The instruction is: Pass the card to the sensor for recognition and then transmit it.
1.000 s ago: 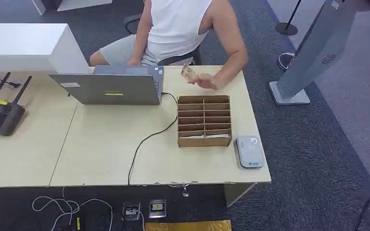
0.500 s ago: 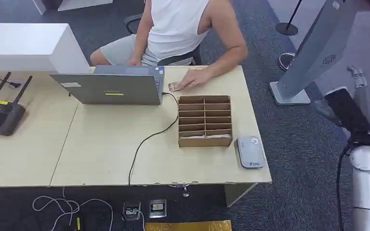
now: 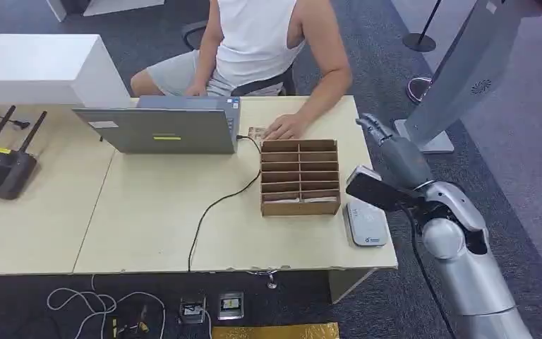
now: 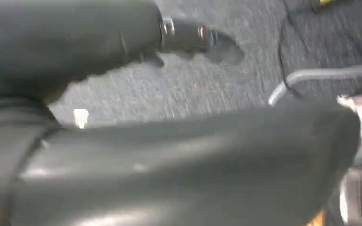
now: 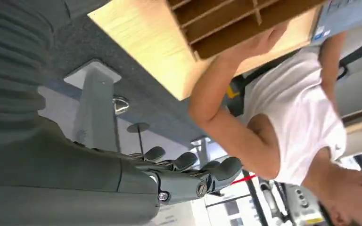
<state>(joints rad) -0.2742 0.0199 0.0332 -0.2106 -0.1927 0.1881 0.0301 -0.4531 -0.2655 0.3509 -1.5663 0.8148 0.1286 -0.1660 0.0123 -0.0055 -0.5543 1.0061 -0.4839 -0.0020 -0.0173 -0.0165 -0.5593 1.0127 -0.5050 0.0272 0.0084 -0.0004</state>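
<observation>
Room: grey carpet, a pale wooden counter (image 3: 148, 212) with a person (image 3: 261, 42) seated at its far side behind a laptop (image 3: 162, 131).
Card: a small tan card (image 3: 255, 132) lies flat on the counter at the far edge, between the laptop and the slotted box (image 3: 300, 176), partly under the person's hand (image 3: 282, 128).
Sensor: a grey reader pad (image 3: 365, 222) sits on the near right of the counter, just beside the box.
Right hand: the right hand (image 3: 381, 138) hovers above the counter's right edge, fingers apart and holding nothing, as the right wrist view (image 5: 188, 169) also shows.
Left hand: the left wrist view is blurred dark shapes over carpet; I cannot tell how its fingers lie.
Risk, reach: the card is well apart from the right hand, with the box between; a low sweep across could clip the box wall or shove it toward the laptop.
Risk, person: the person's hand rests on the card, so going for it now could mean bumping their fingers.
Risk, grip: a thin card lying flat looks hard to lift; it may slide away or drop off the far edge.
Hidden: part of the card is covered by the person's hand; its face is unreadable.
Cut off: the wrist camera block overlaps the sensor's far corner in the head view.
</observation>
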